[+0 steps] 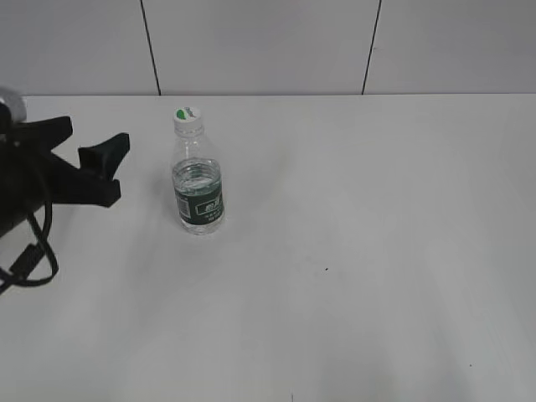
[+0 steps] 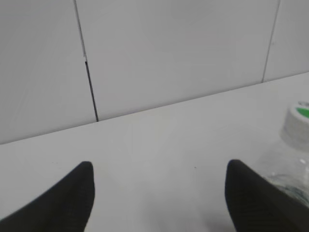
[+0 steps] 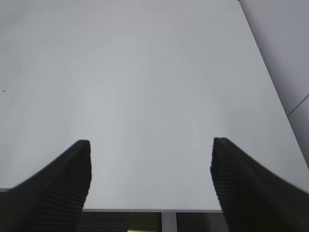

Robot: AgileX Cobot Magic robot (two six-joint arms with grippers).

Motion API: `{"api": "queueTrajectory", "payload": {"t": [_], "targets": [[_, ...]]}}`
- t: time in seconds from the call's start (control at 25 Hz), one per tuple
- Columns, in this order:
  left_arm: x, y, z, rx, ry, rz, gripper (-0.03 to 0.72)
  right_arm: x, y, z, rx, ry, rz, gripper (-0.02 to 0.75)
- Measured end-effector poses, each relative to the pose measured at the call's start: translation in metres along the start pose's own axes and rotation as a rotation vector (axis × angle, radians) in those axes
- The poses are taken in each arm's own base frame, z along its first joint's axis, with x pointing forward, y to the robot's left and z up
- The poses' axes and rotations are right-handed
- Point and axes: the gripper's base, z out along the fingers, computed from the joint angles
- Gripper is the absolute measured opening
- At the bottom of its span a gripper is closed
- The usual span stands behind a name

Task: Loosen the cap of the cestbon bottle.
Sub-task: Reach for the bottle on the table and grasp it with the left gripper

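Note:
The cestbon bottle (image 1: 198,188) stands upright on the white table, clear with a dark green label band. Its white cap (image 1: 188,116) with a green mark sits on the neck. My left gripper (image 1: 107,172) is open and empty, a short way left of the bottle at about its height. In the left wrist view the bottle (image 2: 289,169) and cap (image 2: 298,125) show at the right edge, just outside the open left gripper (image 2: 159,169). My right gripper (image 3: 150,145) is open and empty over bare table; it is out of the exterior view.
A white panelled wall (image 1: 268,46) with dark seams rises behind the table. The table's near edge (image 3: 149,210) shows under the right gripper. A black cable (image 1: 33,260) hangs from the left arm.

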Motion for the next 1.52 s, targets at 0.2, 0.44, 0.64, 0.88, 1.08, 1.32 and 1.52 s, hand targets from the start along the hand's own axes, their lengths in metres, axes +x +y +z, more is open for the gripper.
{"api": "queueTrajectory", "payload": {"t": [0.2, 0.44, 0.64, 0.88, 1.08, 1.32, 1.52], "targets": [[0.028, -0.009, -0.013, 0.069, 0.007, -0.001, 0.506, 0.000, 0.000, 0.000, 0.000, 0.000, 0.000, 0.589], [0.048, -0.014, -0.012, 0.116, 0.077, -0.009, 0.506, 0.000, 0.000, 0.000, 0.000, 0.000, 0.000, 0.589], [0.052, -0.016, -0.011, 0.131, 0.093, -0.011, 0.506, 0.000, 0.000, 0.000, 0.000, 0.000, 0.000, 0.589], [0.053, -0.020, -0.011, 0.176, 0.093, 0.004, 0.506, 0.000, 0.000, 0.000, 0.000, 0.000, 0.000, 0.589], [0.052, -0.021, -0.010, 0.189, 0.085, 0.010, 0.506, 0.000, 0.000, 0.000, 0.000, 0.000, 0.000, 0.589], [0.052, -0.028, -0.012, 0.271, 0.084, 0.036, 0.506, 0.000, 0.000, 0.000, 0.000, 0.000, 0.000, 0.589], [0.052, -0.038, -0.015, 0.386, 0.083, 0.072, 0.506, 0.000, 0.000, 0.000, 0.000, 0.000, 0.000, 0.589]]}}
